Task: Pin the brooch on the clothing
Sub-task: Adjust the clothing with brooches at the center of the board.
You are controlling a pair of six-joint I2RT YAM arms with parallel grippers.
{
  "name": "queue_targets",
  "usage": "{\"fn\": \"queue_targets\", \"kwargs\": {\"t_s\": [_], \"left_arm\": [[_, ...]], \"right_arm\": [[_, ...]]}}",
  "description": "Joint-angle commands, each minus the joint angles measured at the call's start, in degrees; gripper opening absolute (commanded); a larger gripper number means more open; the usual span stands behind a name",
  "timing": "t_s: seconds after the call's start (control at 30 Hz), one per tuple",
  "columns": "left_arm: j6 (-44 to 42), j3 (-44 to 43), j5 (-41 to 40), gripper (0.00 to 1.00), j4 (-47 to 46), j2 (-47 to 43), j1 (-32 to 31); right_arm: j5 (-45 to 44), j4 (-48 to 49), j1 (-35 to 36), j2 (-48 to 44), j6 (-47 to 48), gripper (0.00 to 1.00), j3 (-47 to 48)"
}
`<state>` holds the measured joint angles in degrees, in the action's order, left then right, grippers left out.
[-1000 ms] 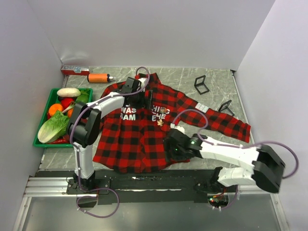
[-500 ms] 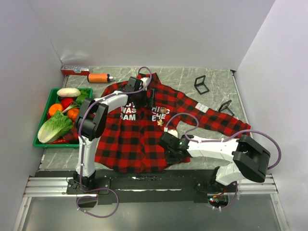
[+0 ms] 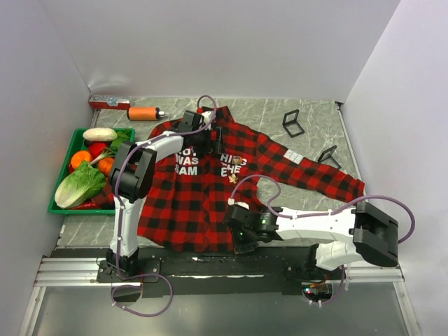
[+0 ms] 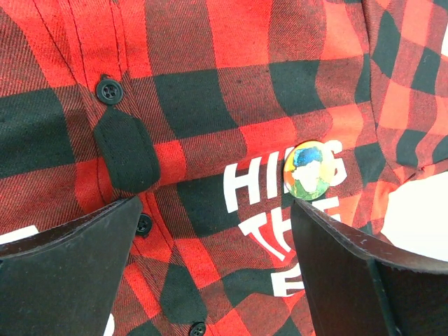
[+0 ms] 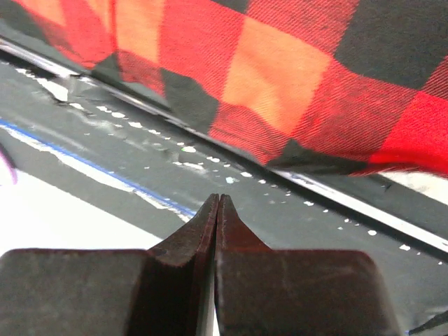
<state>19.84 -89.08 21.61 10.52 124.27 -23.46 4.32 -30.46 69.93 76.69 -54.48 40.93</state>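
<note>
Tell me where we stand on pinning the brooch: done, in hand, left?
Done, it seems: a round brooch sits on the white lettering of the plaid shirt, though its fastening is not visible. In hand: nothing; the left end effector is open above the lettering, the right end effector shut empty by the hem. Left: confirm the pin holds.

Bright, even light came from above in the top view, with only soft shadows. The shirt [image 4: 210, 105] weave was crisp at the left wrist. The right wrist view ran softer and dimmer.
</note>
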Motion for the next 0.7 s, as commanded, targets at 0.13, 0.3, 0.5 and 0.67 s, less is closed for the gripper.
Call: {"fn": "queue_targets", "kwargs": {"t_s": [0.13,0.3,0.5,0.67], "left_arm": [[-0.2,1.0,-2.4,0.96,0.4,0.2,0.7],[0.0,1.8,-2.0,0.96,-0.6,-3.2,0.6],[-0.1,1.5,-2.4,0.96,0.1,-4.0,0.7],[-0.1,1.6,-2.9,0.96,0.1,-3.6,0.6]], "right_arm": [[-7.2,-11.3,-6.2,-7.2,5.1,0.41,10.3],[-8.4,-12.8,-13.9,-10.4,11.5,0.78,8.6],[-9.3,-7.5,-11.3,-2.3,7.9,0.79,4.0],[-13.0,-7.1,-6.6,6.0,4.6,0.75,6.9]]}}
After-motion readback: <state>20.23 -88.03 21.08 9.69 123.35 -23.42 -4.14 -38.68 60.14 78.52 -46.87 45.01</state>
